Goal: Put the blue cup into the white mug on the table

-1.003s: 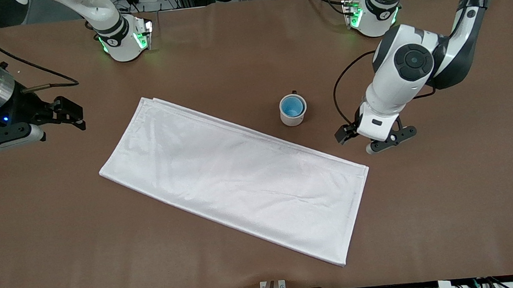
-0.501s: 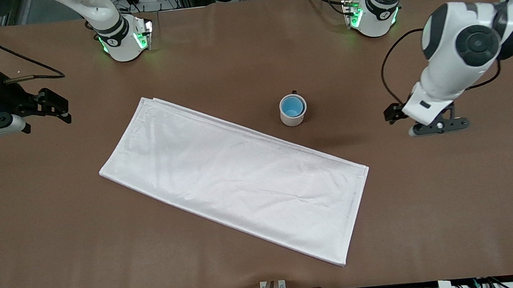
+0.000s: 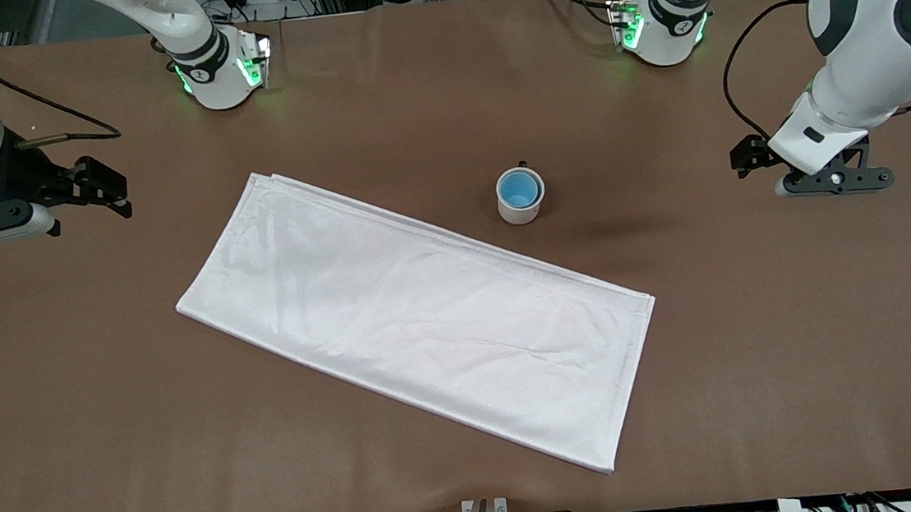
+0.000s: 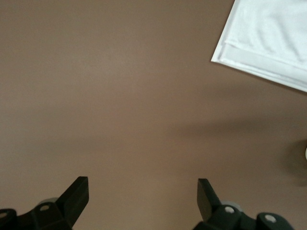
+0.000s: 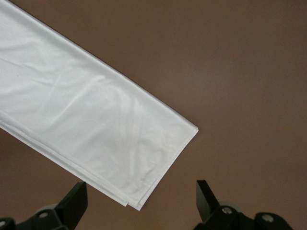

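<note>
Light: bright, even, from overhead.
Shadows: soft smudge on the table (image 3: 618, 229) beside the mug (image 3: 519, 195).
Focus: front view sharp; wrist views slightly soft.

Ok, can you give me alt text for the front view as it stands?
The blue cup sits upright inside the white mug on the brown table, beside a folded white cloth. The open left gripper and right gripper hang apart from it, each over its own end of the table.

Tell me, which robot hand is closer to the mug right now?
The left hand. It hangs over bare table toward the left arm's end, empty and open, away from the mug. The right hand, also open, is much farther off.
</note>
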You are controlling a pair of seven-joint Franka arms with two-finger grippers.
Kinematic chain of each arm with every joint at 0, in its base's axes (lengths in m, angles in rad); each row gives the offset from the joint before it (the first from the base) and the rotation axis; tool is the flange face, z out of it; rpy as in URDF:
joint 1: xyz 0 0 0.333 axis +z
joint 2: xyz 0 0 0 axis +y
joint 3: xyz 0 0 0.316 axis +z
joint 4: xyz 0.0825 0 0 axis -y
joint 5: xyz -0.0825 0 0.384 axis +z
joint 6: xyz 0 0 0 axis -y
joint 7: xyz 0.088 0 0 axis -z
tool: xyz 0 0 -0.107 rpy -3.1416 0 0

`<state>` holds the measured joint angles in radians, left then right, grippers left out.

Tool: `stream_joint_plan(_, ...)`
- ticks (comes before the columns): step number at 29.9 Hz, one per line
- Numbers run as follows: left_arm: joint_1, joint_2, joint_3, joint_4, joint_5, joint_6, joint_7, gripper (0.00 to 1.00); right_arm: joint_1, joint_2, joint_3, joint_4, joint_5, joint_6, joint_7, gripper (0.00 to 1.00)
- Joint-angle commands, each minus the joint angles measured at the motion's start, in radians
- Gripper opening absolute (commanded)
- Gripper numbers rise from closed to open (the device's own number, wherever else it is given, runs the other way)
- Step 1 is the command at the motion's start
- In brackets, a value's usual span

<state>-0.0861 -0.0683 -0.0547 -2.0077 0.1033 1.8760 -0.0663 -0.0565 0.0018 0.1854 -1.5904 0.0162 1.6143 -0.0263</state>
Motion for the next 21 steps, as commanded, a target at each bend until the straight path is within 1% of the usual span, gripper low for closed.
stream_joint_plan(1, 0.035, 0.007, 0.010, 0.121, -0.033, -0.003, 0.006, 1.00, 0.014, -0.031, -0.014, -0.031, 0.008, 0.009, -0.014, 1.00)
stream_joint_plan(5, 0.065, 0.027, 0.015, 0.223, -0.117, 0.006, 0.011, 1.00, 0.014, -0.029, -0.014, -0.031, 0.007, 0.009, -0.014, 1.00)
stream_joint_plan(9, 0.065, 0.039, 0.024, 0.313, -0.128, 0.008, 0.008, 1.00, 0.014, -0.028, -0.014, -0.031, 0.007, 0.010, -0.014, 1.00)
stream_joint_plan(13, 0.066, 0.033, 0.024, 0.356, -0.129, -0.014, 0.023, 1.00, 0.010, -0.025, -0.014, -0.031, 0.007, 0.012, -0.014, 1.00)
stream_joint_plan(18, 0.063, 0.035, 0.024, 0.418, -0.129, -0.151, 0.133, 1.00, 0.009, -0.023, -0.014, -0.029, 0.007, 0.013, -0.014, 1.00)
stream_joint_plan(21, 0.063, 0.033, 0.024, 0.437, -0.129, -0.218, 0.207, 1.00, 0.009, -0.023, -0.014, -0.029, 0.007, 0.015, -0.012, 1.00)
